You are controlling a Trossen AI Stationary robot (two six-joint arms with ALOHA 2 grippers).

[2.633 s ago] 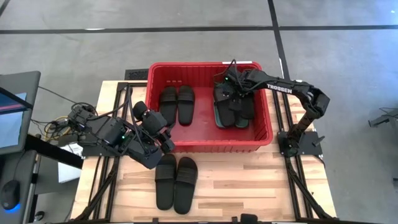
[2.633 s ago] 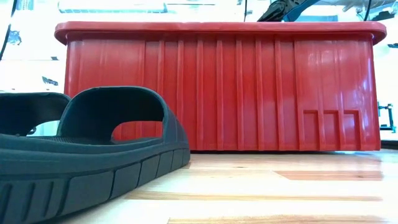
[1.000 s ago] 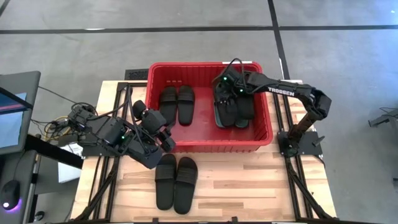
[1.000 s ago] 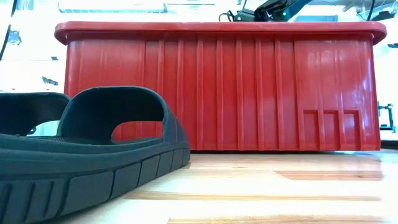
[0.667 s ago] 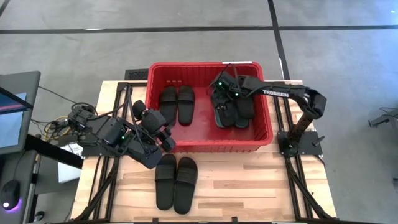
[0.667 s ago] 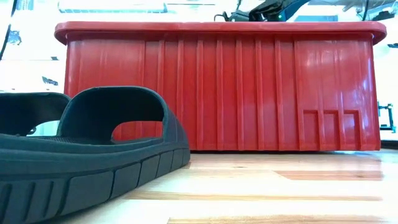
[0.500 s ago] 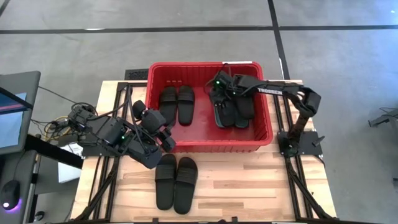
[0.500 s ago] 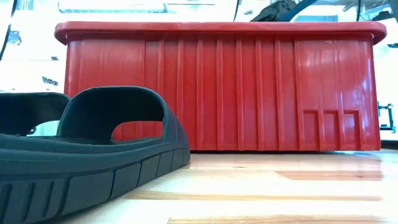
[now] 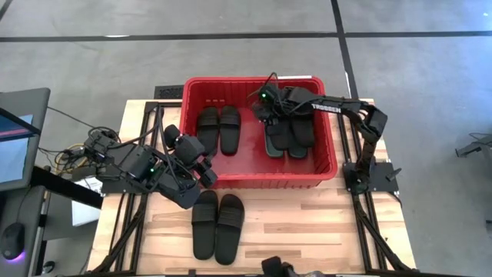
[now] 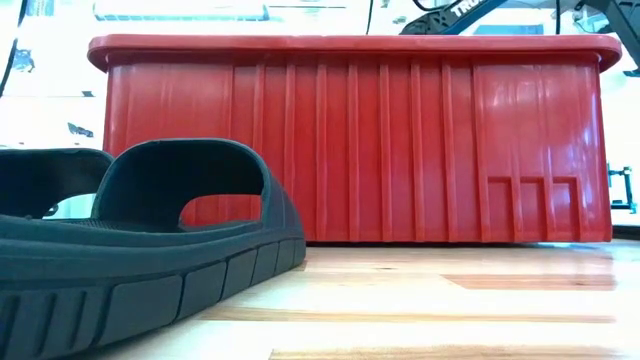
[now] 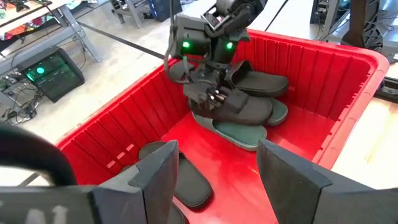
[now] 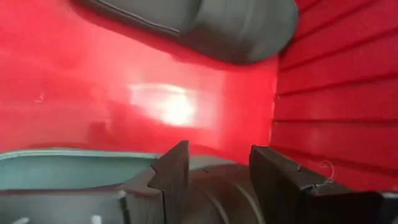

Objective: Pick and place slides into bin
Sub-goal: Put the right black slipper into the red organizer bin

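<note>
R gripper [image 9: 261, 103] hangs inside ribbed red plastic bin [image 9: 196, 174], fingers partly closed. Just below it: stacked slides [image 9: 290, 131], black rubber over teal. Flat black pair [image 9: 218, 128] to its side. L gripper [image 9: 206, 171] half open outside near wall, last pair [image 9: 217, 225] on wood table [image 9: 307, 223].

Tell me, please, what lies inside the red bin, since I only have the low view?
Observer: A black pair of slides lies flat on the left of the bin floor, and a pile of black and green ones sits on the right.
Operator: Where is the right gripper?
Observer: The right gripper hangs over the pile's far end, partly closed.
Operator: And the left one?
Observer: The left gripper waits open at the bin's near-left wall.
</note>
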